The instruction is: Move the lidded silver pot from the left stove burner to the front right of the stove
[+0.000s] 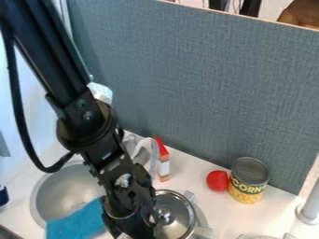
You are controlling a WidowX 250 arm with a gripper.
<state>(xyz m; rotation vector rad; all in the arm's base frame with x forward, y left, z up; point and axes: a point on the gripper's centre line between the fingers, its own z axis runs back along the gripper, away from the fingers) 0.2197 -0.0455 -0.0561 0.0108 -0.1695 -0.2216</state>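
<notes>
The black robot arm (84, 116) has long, ridged, glossy segments and a bulky rounded joint dotted with round screws. A thick black cable (24, 126) loops alongside, and small pale markings dot the lower housing.

arm (53, 56): black, slants down from upper left toward lidded pot (179, 210) | cable (25, 133): loops on arm's side away from pot | gripper (129, 228): hangs beside pot, contact unclear

A white counter (189, 171) carries a can (249, 181), a red ball-like item (217, 180), a red-topped carton (164, 167) and a lidded pot (177, 225).
</notes>
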